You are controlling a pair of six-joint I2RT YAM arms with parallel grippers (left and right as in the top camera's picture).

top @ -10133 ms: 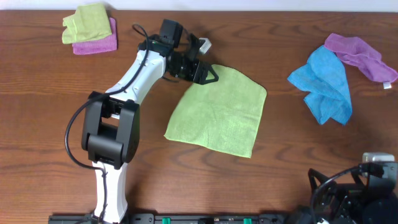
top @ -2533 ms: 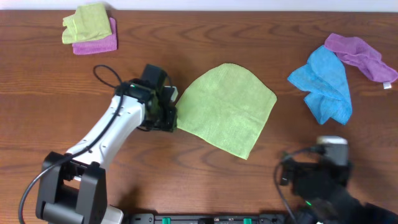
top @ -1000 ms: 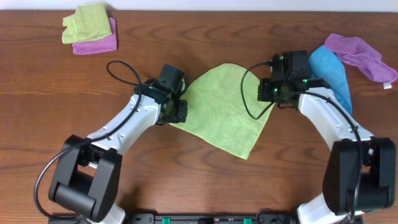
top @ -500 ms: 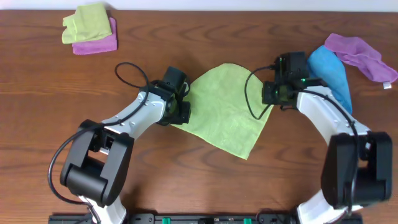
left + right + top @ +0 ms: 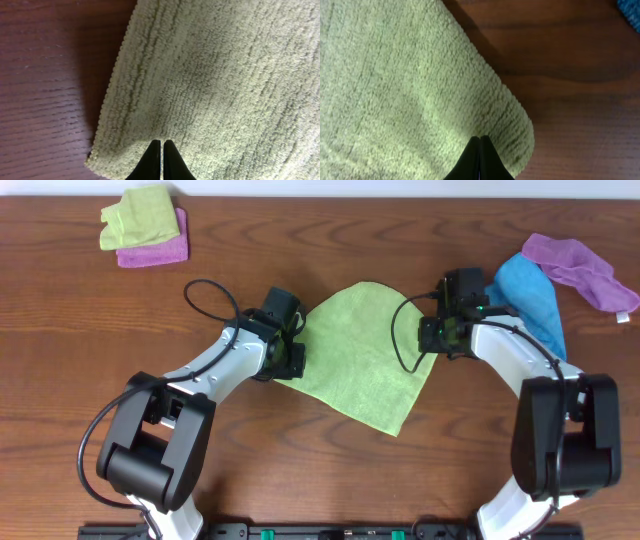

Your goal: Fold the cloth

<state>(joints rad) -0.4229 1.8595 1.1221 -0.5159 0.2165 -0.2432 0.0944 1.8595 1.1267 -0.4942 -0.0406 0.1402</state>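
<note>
The cloth [image 5: 365,350] is a lime-green towel lying spread flat mid-table, one corner toward the front. My left gripper [image 5: 292,365] is shut, its tips down on the cloth's left corner. In the left wrist view the left gripper [image 5: 162,142] has its fingertips together on the cloth [image 5: 225,75], just inside the corner; no fabric shows between them. My right gripper [image 5: 432,345] is shut at the cloth's right corner. In the right wrist view the right gripper [image 5: 480,137] is closed tight over the cloth [image 5: 395,75], near its rounded corner.
A folded green cloth [image 5: 140,215] lies on a folded purple one [image 5: 155,248] at the far left. A bright blue cloth [image 5: 535,305] and a purple cloth with a white tag [image 5: 585,265] are bunched at the far right, close behind my right arm.
Over ten seconds the cloth shifted, my left gripper moved from its far corner to the left corner, and my right arm came to the right corner. In the last second the left barely moved while the right came down toward the cloth.
</note>
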